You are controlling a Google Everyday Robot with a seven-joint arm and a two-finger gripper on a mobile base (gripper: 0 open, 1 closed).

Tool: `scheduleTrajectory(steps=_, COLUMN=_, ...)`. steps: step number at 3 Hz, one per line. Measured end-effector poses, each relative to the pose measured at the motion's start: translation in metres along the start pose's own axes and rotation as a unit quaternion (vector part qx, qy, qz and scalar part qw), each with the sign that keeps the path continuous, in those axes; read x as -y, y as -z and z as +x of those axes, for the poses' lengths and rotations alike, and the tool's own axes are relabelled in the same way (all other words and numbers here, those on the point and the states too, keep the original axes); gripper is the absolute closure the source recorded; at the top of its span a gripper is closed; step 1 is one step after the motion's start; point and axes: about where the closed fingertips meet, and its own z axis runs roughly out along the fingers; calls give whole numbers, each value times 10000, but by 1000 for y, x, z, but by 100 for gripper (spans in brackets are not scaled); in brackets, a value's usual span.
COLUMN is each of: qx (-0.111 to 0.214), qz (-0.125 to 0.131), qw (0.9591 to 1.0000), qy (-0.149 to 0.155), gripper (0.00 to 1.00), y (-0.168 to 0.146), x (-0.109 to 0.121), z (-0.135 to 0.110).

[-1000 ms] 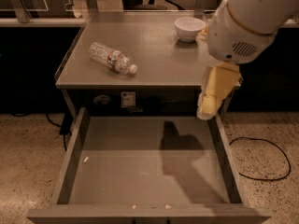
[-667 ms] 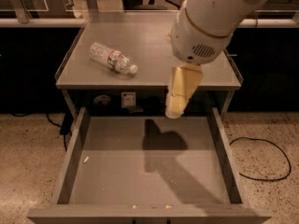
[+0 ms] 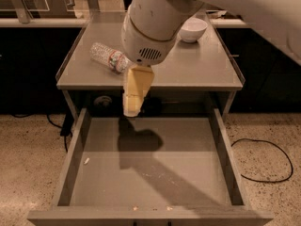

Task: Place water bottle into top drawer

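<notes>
The end effector is held over the front edge of the desk, left of centre, pointing down toward the open top drawer. Whether it is apart or together cannot be told; nothing is seen clamped in it.

The water bottle is found on its side on the left half of the desk, just behind and to the left of the end effector. Its long axis is set diagonally, from back-left to front-right (the front-right end is hidden by the wrist housing).

The drawer is seen to hold no object, only a few small specks. A white bowl is located near the back right corner.
</notes>
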Motion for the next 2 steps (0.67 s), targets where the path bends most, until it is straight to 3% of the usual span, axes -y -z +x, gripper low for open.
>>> scheduleTrajectory(steps=2, qx=162, qz=155, qw=9997, qy=63, gripper=0, y=-5, x=6, z=-4)
